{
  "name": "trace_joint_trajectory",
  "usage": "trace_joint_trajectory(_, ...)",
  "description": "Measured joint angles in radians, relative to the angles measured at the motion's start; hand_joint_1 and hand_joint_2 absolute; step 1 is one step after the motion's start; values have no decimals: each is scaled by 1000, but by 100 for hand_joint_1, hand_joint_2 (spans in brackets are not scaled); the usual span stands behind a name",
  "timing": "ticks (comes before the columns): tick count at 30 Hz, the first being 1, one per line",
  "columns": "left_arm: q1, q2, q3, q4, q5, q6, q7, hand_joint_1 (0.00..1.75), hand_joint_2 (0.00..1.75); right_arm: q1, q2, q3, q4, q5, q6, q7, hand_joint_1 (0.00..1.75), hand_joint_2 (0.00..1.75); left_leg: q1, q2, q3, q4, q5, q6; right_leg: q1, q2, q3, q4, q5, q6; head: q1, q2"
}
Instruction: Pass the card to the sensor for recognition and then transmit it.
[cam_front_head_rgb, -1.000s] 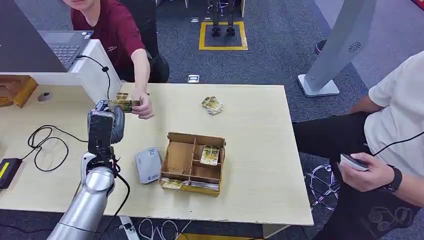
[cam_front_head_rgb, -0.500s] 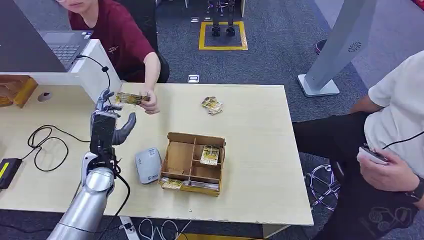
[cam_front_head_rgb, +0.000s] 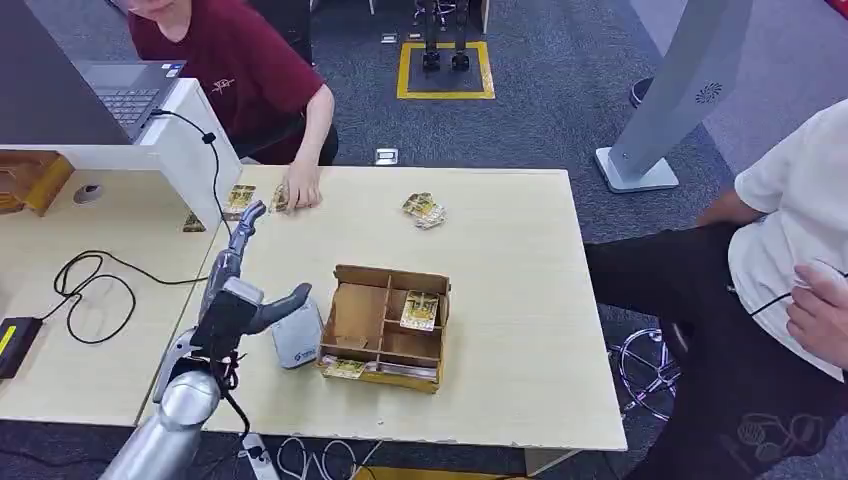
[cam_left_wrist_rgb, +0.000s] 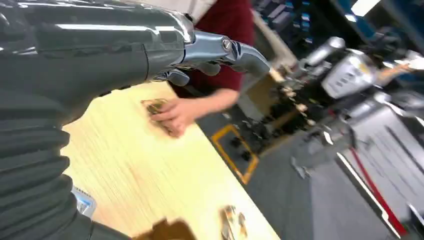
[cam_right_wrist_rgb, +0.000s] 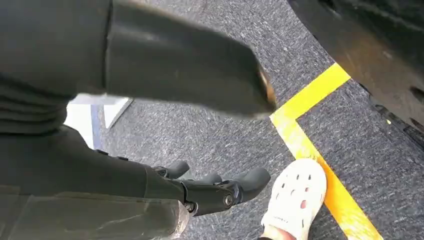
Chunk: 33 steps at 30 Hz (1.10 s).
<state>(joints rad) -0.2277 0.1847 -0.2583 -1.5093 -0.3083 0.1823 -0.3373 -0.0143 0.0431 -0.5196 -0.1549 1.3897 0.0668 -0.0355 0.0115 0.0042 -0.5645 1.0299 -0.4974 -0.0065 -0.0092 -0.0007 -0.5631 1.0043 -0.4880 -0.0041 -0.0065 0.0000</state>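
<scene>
pale wooden table (cam_front_head_rgb: 500, 240) on grey carpet, yellow floor square (cam_front_head_rgb: 446, 70) beyond its far edge. near the table's middle, an open cardboard box (cam_front_head_rgb: 385, 326) with dividers, cards in some compartments. touching the box's left side, a white-grey sensor (cam_front_head_rgb: 297, 331), lying flat. beyond the box toward the far edge, a small loose pile of cards (cam_front_head_rgb: 425, 210). far left of the box, at the table's far edge, a person's hand (cam_front_head_rgb: 301, 192) pressing the card (cam_front_head_rgb: 280, 198) flat to the wood; more cards (cam_front_head_rgb: 239, 199) just beside it. left of that, a white partition with a black cable (cam_front_head_rgb: 95, 285) looping down onto the neighbouring desk.

left hand (cam_front_head_rgb: 240, 290) raised over the table just left of the sensor, palm empty, fingers spread and stretched toward the person's hand, thumb out toward the box. nothing between hand and sensor.

from the left wrist: fingertips (cam_left_wrist_rgb: 245, 52) extended, well apart from the person's hand on the card (cam_left_wrist_rgb: 156, 106).

from the right wrist: right hand (cam_right_wrist_rgb: 215, 192) hanging over carpet, fingers open and extended and holding nothing, near a yellow floor line (cam_right_wrist_rgb: 320, 150) and a white shoe (cam_right_wrist_rgb: 294, 200).
</scene>
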Motion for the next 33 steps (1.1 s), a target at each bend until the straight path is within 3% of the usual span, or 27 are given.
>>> trace_joint_trajectory(3,68,34,-49,-86,-88,-3,-72,0,175,1,-1,0,0,-3,0,0,0,0,0,0,-1,0,0,0,0,0,0,0,0,0,0,0)
trace_joint_trajectory(10,126,75,-90,-168,-104,-4,-85,0,175,0,-2,0,0,-5,1,0,0,0,0,0,-1,0,0,0,0,-1,0,0,0,0,0,0)
trace_joint_trajectory(13,143,89,-110,-185,-147,-7,-128,0,175,0,-2,0,0,-7,3,0,0,0,0,0,0,0,0,0,0,0,0,0,0,0,0,0)
trace_joint_trajectory(15,168,95,-127,-200,-208,38,-168,0,175,1,-2,0,0,-8,3,-1,0,0,0,0,0,0,0,0,0,0,0,0,0,0,0,0)
trace_joint_trajectory(18,199,103,-162,-214,-320,158,-188,0,175,0,-3,0,0,-4,3,-1,0,0,0,-1,-1,0,0,0,0,-1,0,0,0,0,0,0)
trace_joint_trajectory(20,209,114,-187,-214,-373,198,-184,0,175,-1,-3,0,-2,1,2,-1,0,0,0,-1,-1,0,0,0,0,-1,0,0,0,0,0,0)
trace_joint_trajectory(25,211,155,-257,-178,-665,395,-94,0,175,-3,-3,1,-8,5,1,-1,0,0,0,0,-1,0,0,0,0,-1,0,0,0,0,0,0)
trace_joint_trajectory(28,214,173,-289,-129,-749,481,-46,0,175,-4,-3,6,-10,6,3,4,0,0,0,-1,-1,0,0,0,0,-1,0,0,0,0,0,0)
trace_joint_trajectory(33,224,183,-320,-78,-825,488,-7,0,175,-5,-3,15,-10,6,3,5,0,0,0,-1,-1,0,0,0,0,-1,0,0,0,0,0,0)
